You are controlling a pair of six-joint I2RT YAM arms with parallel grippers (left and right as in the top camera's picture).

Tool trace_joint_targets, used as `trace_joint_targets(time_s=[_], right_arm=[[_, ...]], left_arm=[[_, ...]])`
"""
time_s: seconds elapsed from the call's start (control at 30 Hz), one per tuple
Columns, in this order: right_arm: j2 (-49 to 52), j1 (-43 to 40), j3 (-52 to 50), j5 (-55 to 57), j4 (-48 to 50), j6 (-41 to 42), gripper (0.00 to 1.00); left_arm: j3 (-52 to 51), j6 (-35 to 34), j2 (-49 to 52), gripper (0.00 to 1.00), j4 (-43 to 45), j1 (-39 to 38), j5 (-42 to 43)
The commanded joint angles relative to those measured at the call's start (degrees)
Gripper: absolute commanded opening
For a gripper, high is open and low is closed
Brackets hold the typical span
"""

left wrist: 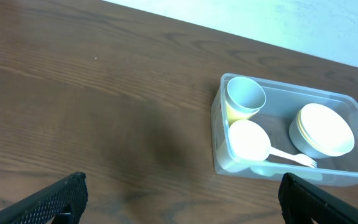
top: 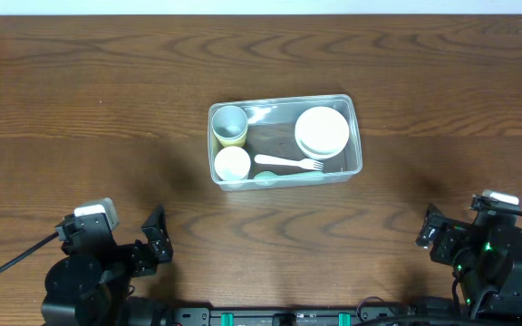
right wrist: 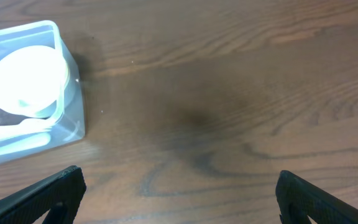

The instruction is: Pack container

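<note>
The clear plastic container [top: 359,145] sits at the table's middle. Inside it are a yellow-green cup [top: 230,125], a white cup [top: 232,164], stacked white bowls [top: 322,131] and a white fork [top: 288,163]. It also shows in the left wrist view [left wrist: 219,149] and at the left edge of the right wrist view [right wrist: 73,93]. My left gripper [top: 156,237] is open and empty near the front left edge, its fingers wide apart in the left wrist view [left wrist: 180,199]. My right gripper [top: 429,233] is open and empty at the front right, fingers wide apart in the right wrist view [right wrist: 180,196].
The dark wood table [top: 80,109] surrounds the container on all sides. A black cable [top: 7,263] runs from the left wrist camera toward the front left edge.
</note>
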Motion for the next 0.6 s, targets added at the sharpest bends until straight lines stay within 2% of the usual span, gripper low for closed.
trace_joint_targets(time_s=[0.0, 0.57], right_arm=[[-0.24, 0.70, -0.26, -0.24, -0.90, 1.03, 0.99], [-2.56, 1.31, -0.33, -1.46, -2.12, 1.01, 0.99]], left_arm=[[-0.37, -0.55, -0.04, 0.98, -0.20, -0.22, -0.31], [-0.37, -0.55, -0.04, 0.98, -0.20, -0.22, -0.31]])
